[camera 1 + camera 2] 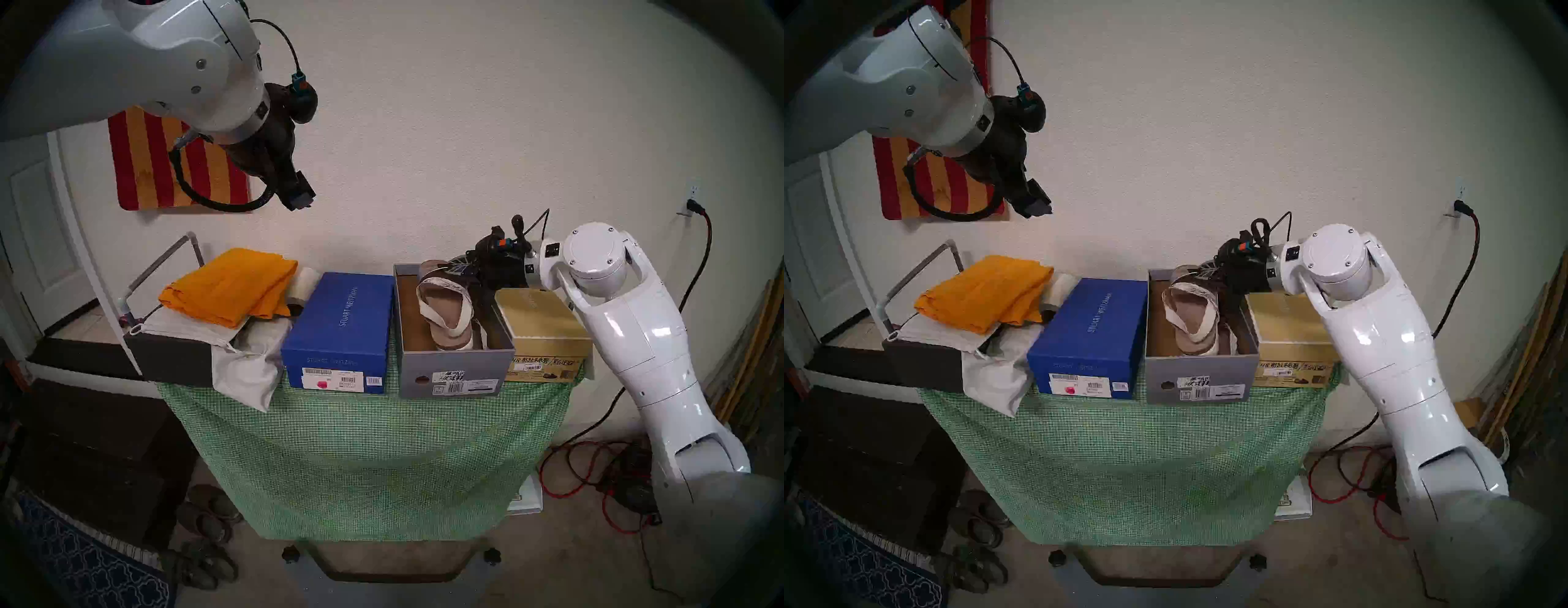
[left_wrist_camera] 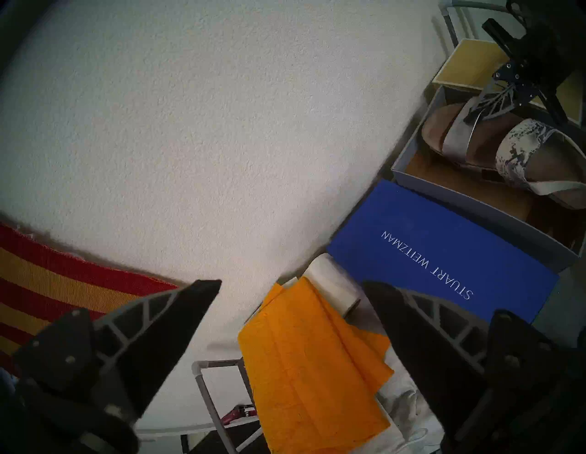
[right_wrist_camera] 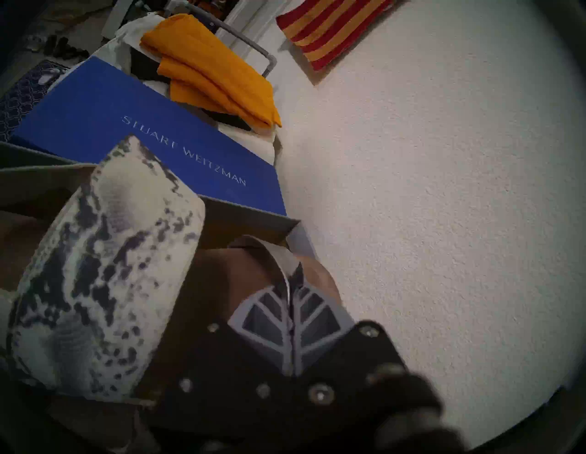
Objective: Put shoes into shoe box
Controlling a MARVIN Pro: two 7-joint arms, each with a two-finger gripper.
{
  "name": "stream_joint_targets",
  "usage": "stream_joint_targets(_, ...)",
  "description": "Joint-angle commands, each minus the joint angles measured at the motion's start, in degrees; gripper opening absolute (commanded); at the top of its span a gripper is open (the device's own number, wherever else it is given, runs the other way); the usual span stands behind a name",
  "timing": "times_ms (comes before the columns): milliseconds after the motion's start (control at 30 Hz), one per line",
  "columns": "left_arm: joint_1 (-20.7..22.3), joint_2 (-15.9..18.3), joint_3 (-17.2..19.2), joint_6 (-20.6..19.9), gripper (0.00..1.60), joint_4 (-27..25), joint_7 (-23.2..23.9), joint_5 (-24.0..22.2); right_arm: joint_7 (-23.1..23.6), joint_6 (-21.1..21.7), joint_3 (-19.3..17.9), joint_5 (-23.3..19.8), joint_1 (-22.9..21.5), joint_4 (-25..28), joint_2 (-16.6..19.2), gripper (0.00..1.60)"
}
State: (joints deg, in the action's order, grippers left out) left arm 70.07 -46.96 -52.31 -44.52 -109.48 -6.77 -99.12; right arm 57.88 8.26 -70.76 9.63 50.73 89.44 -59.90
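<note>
**Desk:** Three boxes on the green cloth, correct?

**Photographer:** Yes, side by side against the wall: a blue box lettered STUART WEITZMAN, lid on; a grey shoe box open, brown inside, with a finger hole and white label on its near end; and a gold box, closed.

**Desk:** Where is the sandal?

**Photographer:** One sandal sits tilted inside the grey shoe box, heel end down near the front wall, toe end raised over the far rim. Its snakeskin strap fills the right wrist view. Behind it in the box, to the right, an off-white sole edge shows; I cannot tell whether that is a second sandal.

**Desk:** And the grippers?

**Photographer:** The right gripper is pinched tight on the thin toe strap of the sandal, reaching in over the gold box. The left gripper hangs high above the table with its jaws spread wide, nothing between them.

**Desk:** Anything else on the table?

**Photographer:** A folded orange cloth to the left of the blue box, lying on pale fabric.
</note>
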Motion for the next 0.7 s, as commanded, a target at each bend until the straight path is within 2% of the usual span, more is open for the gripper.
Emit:
stream_joint_targets(0,-0.15,-0.10,0.07,0.11,1.60,0.18,-0.09,-0.02,-0.49,-2.24,1.99,0.74,-1.31,-1.39,-2.03,0.00)
stream_joint_targets(200,-0.16,-0.10,0.08,0.11,1.60,0.19,-0.08,-0.01,-1.61,-4.77,3.54,2.18,-1.60,-3.75,-2.86,0.00)
stream_joint_targets(567,-0.16,-0.10,0.08,0.10,1.60,0.19,-0.08,-0.01,-1.17,-5.77,6.48,4.05,-2.34,-8.41,-4.30,0.00)
stream_joint_targets(633,-0.17,-0.09,0.09,0.10,1.60,0.19,-0.09,-0.01,-1.13,-5.97,6.50,3.96,-2.60,-9.20,-4.48,0.44)
stream_joint_targets(667,-0.17,-0.09,0.09,0.10,1.60,0.19,-0.09,-0.01,-1.06,-6.15,6.52,3.94,-2.90,-9.68,-4.57,0.51)
